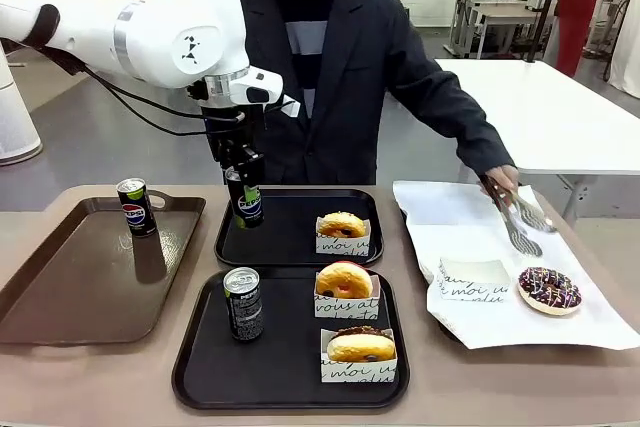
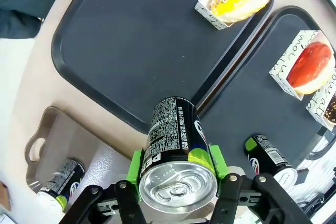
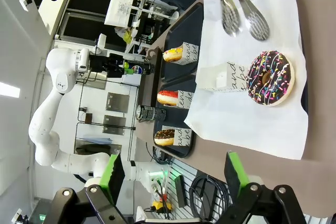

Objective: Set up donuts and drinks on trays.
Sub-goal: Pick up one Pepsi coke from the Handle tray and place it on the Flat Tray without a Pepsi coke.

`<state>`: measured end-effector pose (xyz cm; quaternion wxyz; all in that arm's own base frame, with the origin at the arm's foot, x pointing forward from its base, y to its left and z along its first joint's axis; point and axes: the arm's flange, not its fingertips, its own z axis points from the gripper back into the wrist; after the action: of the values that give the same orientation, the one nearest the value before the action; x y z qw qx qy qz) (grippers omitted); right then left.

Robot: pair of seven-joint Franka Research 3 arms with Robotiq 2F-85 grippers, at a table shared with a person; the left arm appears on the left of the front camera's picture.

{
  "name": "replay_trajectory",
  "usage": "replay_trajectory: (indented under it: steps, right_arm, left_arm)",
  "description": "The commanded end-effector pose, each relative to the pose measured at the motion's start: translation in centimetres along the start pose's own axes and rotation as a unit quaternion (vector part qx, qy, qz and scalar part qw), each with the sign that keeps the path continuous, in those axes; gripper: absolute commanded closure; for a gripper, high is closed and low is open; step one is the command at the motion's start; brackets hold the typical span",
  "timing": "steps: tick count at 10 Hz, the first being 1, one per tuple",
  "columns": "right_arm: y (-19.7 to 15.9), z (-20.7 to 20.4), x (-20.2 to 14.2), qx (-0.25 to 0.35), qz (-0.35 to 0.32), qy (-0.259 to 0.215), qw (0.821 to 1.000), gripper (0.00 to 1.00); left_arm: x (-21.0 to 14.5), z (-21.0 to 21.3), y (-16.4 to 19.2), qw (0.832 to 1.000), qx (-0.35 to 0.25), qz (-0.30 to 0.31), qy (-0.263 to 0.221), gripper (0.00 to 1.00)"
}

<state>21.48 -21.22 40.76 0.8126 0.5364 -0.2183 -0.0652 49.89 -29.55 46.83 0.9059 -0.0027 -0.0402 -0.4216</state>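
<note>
Left gripper [image 1: 244, 190] clamped on Pepsi can [image 2: 176, 150] above far black tray [image 1: 290, 242]; right gripper [image 3: 173, 174] wide open, holding nothing

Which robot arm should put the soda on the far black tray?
The left arm. Its claw already grips a Pepsi can right at the far tray; the right claw is open, over by the paper.

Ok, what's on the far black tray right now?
On the far black tray sits one yellow-glazed donut in a white paper sleeve. The left gripper holds a Pepsi can over its left edge; whether the can's base touches the tray is hidden.
</note>
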Motion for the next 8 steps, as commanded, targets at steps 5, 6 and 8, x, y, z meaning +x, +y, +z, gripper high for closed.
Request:
replay_trajectory:
  steps: [5,6,8]
  right_arm:
    - [0.1,0.0,0.3,0.014,0.009,-0.010,1.000,0.00]
    - [0.1,0.0,0.3,0.014,0.009,-0.010,1.000,0.00]
    - [0.1,0.0,0.3,0.014,0.009,-0.010,1.000,0.00]
  left_arm:
    - [6.5,-4.2,-0.1,1.000,0.010,-0.005,0.006,0.41]
    - [6.7,-5.1,0.0,1.000,0.006,-0.003,0.014,0.41]
    - [6.9,-6.7,0.1,1.000,0.000,-0.001,0.030,0.41]
